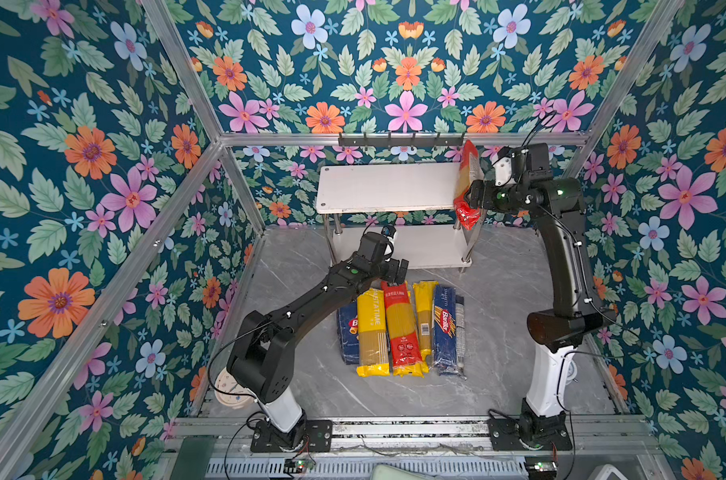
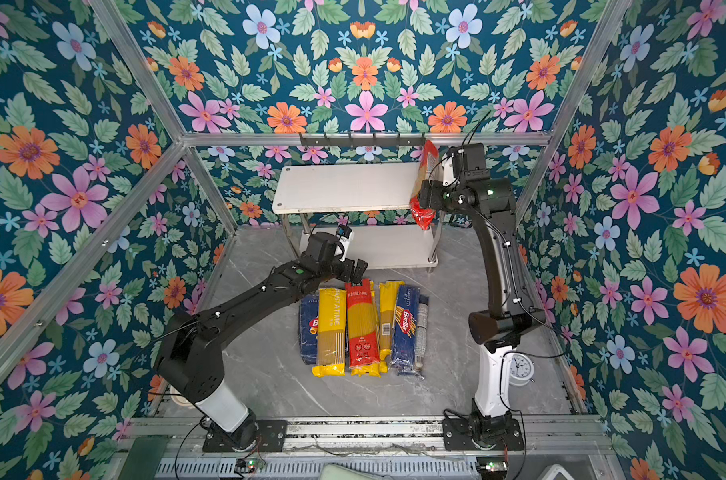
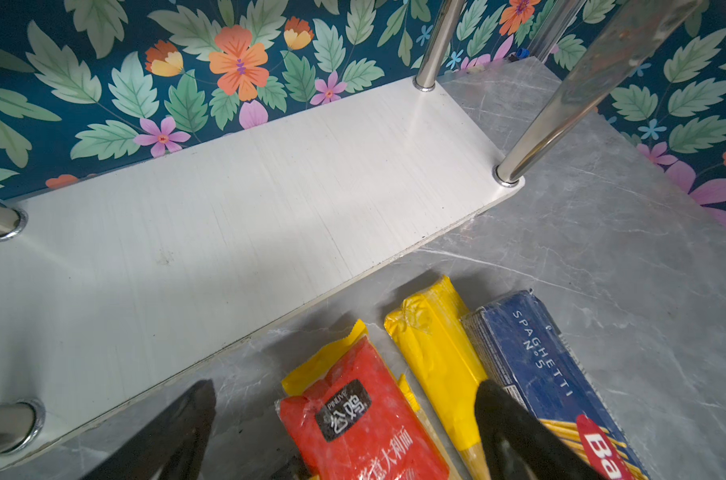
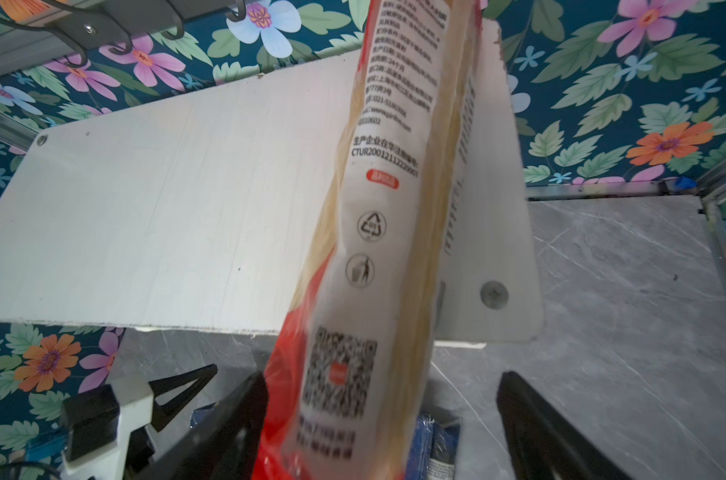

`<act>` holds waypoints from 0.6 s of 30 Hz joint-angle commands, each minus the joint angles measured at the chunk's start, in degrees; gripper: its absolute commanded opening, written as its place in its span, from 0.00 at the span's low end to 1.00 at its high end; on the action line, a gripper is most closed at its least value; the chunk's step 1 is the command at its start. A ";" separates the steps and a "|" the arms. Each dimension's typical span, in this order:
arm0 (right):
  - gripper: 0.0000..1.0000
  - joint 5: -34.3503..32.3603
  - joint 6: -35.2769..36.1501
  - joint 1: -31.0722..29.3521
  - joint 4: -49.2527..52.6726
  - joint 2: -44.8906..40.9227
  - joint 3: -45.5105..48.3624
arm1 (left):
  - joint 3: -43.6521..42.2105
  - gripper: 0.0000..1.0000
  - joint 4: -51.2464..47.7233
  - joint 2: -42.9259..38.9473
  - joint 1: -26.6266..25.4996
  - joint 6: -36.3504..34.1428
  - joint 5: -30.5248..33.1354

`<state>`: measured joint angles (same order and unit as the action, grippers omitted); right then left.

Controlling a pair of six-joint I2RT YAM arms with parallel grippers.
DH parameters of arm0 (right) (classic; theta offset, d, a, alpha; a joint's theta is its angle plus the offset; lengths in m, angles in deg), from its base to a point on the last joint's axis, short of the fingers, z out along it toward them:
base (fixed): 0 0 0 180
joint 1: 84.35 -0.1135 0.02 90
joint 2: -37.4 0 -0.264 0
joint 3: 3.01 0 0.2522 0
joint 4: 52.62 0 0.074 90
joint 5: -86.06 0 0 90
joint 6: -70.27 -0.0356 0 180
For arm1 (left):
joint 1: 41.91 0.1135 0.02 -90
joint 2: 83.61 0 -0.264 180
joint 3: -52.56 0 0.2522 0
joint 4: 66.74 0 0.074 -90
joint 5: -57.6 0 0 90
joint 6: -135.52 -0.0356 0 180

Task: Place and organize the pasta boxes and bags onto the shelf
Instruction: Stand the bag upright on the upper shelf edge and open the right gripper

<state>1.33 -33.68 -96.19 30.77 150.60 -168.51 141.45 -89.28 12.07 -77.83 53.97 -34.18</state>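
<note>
Fingers of my right claw stand spread, released; one red bag passes between them unpinched. Surface: carries the remaining stock in one row just near of the shelf. Shelf boards: bare apart from that red bag, which leans tilted across the top board's right end, lower end overhanging the near edge; I judge it unsettled. Row, left to right: pasta box, yellow bag, second red bag, second yellow bag, blue Barilla box, clear bag. Left claw hovers released over the row's far ends. At least six items remain.
</note>
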 commanded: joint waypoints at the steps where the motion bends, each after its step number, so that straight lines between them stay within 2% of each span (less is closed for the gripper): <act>1: 0.88 -4.25 0.16 -0.03 -2.61 -6.00 6.45 | -0.58 1.00 1.42 -0.82 0.10 1.55 -0.44; 4: 0.89 -5.65 0.00 -0.05 -4.93 -12.20 14.09 | -1.99 1.00 3.23 -1.67 0.06 2.33 -0.20; 10: 0.89 -4.19 -3.55 -0.45 -0.20 -17.58 21.41 | -5.68 0.99 6.10 -3.05 -0.19 4.60 -0.22; 18: 0.89 -6.18 -7.06 -7.36 -1.36 -31.42 42.41 | -13.06 1.00 6.55 -9.42 -3.37 7.51 3.60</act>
<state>-3.63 -38.36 -102.33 29.41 121.49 -129.98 129.65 -83.64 4.40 -80.41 59.67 -32.94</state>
